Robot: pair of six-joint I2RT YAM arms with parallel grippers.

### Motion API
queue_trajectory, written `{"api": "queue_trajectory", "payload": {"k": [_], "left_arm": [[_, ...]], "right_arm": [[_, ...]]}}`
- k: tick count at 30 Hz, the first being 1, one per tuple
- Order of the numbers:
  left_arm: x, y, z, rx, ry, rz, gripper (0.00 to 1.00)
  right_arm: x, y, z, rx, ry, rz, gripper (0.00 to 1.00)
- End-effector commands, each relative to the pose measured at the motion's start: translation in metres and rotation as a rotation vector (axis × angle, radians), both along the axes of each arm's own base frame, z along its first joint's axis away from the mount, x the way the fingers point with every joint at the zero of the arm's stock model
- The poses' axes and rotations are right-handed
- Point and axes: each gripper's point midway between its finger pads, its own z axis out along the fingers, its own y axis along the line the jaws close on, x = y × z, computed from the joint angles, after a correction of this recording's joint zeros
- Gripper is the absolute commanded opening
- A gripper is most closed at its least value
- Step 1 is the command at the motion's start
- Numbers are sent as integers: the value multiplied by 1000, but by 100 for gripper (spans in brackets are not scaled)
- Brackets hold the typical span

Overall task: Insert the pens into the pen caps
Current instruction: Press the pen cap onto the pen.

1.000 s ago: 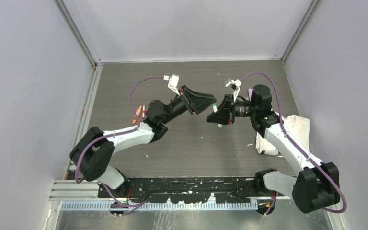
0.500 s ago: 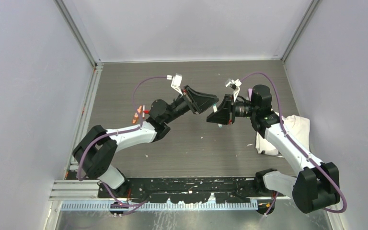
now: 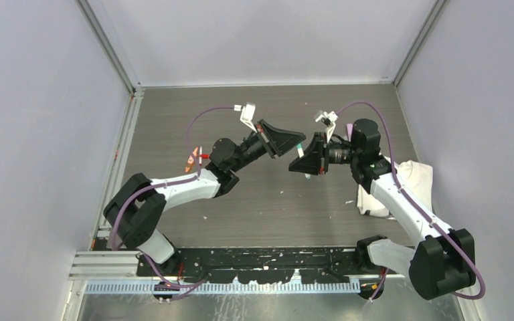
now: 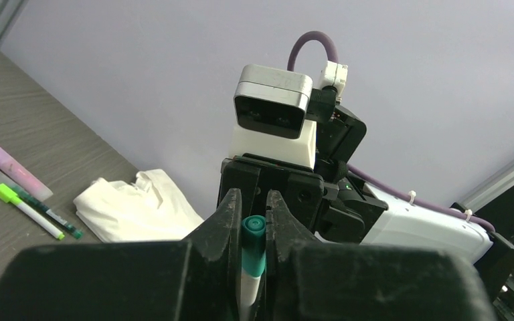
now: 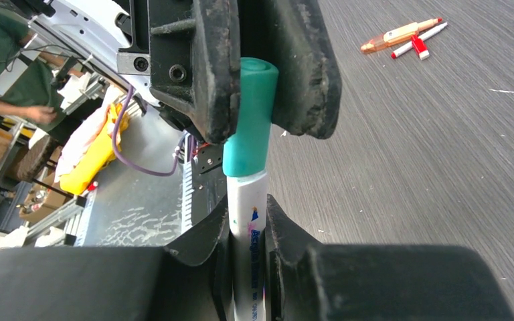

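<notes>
In left gripper (image 4: 253,204), teal cap (image 5: 249,117) — white pen (image 5: 247,231) inside (held by right gripper (image 5: 247,207)).

White links (image 3: 187,189), black joints (image 3: 134,224); purple cables (image 3: 201,115); left claw (image 4: 253,207), right claw (image 5: 247,221) black.

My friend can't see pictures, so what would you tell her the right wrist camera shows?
The right gripper grips a white pen with a teal cap on its end, and the left gripper pinches that cap. Far off on the grey table lie an orange pen and a red-tipped pen.
</notes>
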Motion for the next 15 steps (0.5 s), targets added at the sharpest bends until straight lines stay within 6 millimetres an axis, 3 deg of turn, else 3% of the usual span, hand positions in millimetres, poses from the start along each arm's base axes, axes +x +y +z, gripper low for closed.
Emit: {"api": "queue_trajectory", "payload": {"k": [1, 5, 9, 15], "left_arm": [[-30, -1, 10, -23, -38, -74, 1], [-42, -6, -20, 92, 25, -20, 1], [-70, -12, -41, 282, -24, 117, 1], [-92, -18, -41, 121, 66, 63, 1]], "right_arm": [[-2, 0, 24, 12, -100, -6, 1], [-3, -2, 25, -12, -138, -10, 1], [-4, -8, 20, -88, -180, -23, 1], [-2, -11, 19, -132, -229, -39, 1]]}}
